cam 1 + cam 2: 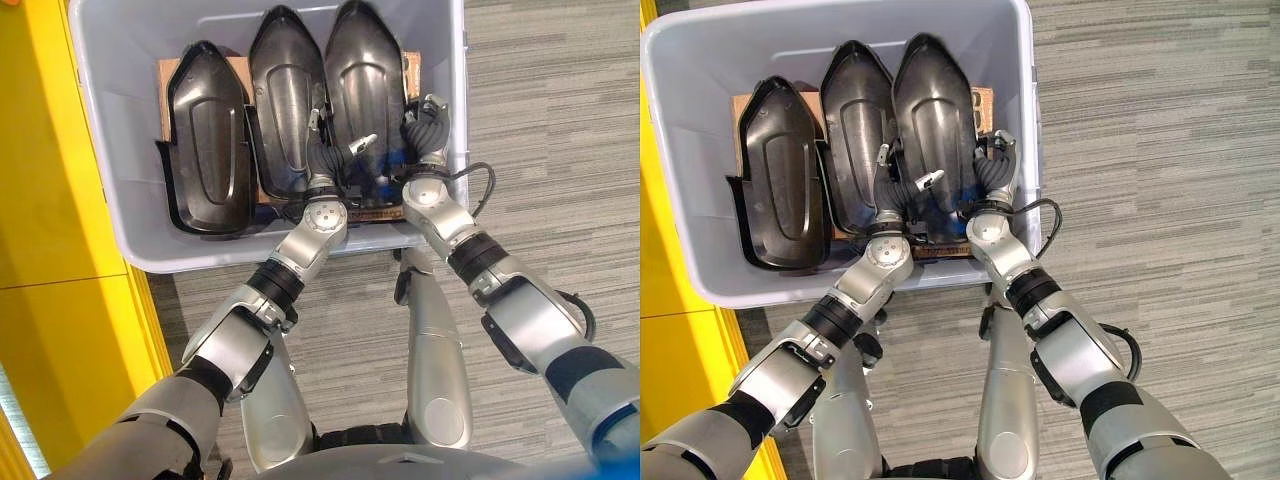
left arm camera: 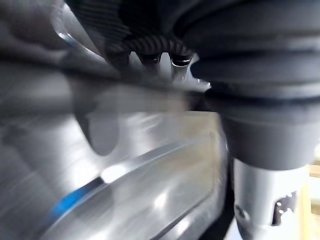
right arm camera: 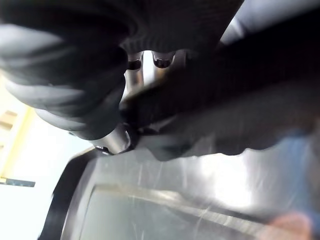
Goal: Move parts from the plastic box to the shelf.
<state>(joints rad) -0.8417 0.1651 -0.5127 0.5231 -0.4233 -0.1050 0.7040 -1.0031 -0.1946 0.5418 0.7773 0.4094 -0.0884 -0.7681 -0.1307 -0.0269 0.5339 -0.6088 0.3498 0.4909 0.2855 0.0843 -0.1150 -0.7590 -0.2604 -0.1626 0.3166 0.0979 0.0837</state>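
I can make out no readable label or writing on anything here. Both my arms reach forward and down into the grey plastic box [image 1: 110, 180], which sits on the carpet [image 1: 560, 120] beside a yellow surface [image 1: 40, 200]. Three black moulded parts lie side by side in it on a piece of brown cardboard [image 1: 172, 72]: the left part [image 1: 205, 140], the middle part [image 1: 285, 105] and the right part [image 1: 365, 80]. My left hand [image 1: 335, 155] is at the near end of the right part, on its left edge, thumb sticking out over its surface. My right hand [image 1: 428, 125] is at that part's right edge, against the box wall. My fingers on both hands go under or behind the part's rim, so I cannot tell whether my right hand grips it; my left hand is spread open and does not. Both wrist views are close and smeared, showing my ribbed covers and glossy black plastic.
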